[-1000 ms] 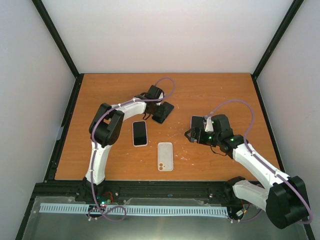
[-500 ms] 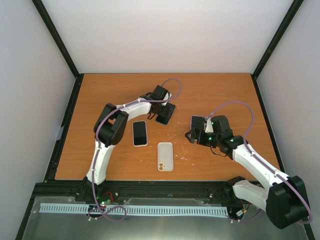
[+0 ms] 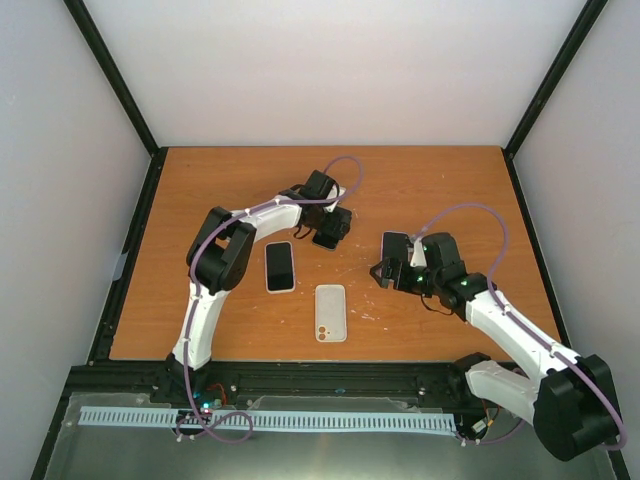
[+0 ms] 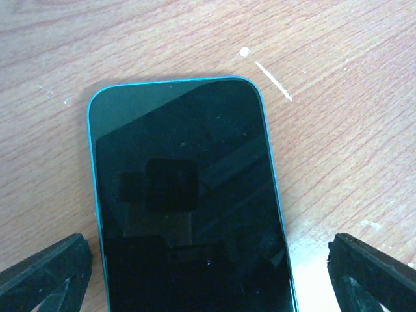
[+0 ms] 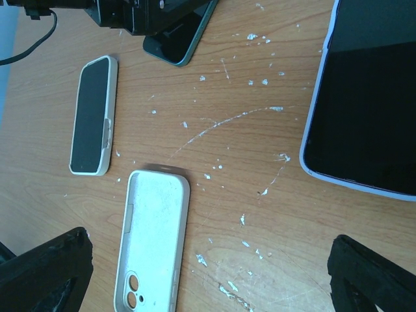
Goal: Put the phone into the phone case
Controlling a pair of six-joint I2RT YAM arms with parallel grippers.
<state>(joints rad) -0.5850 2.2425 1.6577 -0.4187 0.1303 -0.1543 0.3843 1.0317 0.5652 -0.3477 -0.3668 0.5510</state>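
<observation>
A dark phone with a teal edge [image 4: 185, 195] lies screen up on the table. My left gripper [image 4: 208, 279] is open low over it, one fingertip [image 4: 45, 273] on each side of its near end, neither touching it. In the top view this gripper [image 3: 328, 228] covers most of that phone. The empty white phone case [image 3: 331, 312] lies inside up near the table's front, also in the right wrist view [image 5: 153, 240]. My right gripper [image 5: 211, 279] is open over bare wood right of the case, holding nothing.
A phone in a cream case [image 3: 280, 266] lies left of the empty case. A dark phone with a lavender edge [image 5: 370, 110] [image 3: 395, 243] lies under the right wrist. The wooden table [image 3: 450, 190] is scratched and flecked white.
My left gripper has moved right, coming over the teal-edged phone so it now hides most of it. The right arm has hardly shifted.
</observation>
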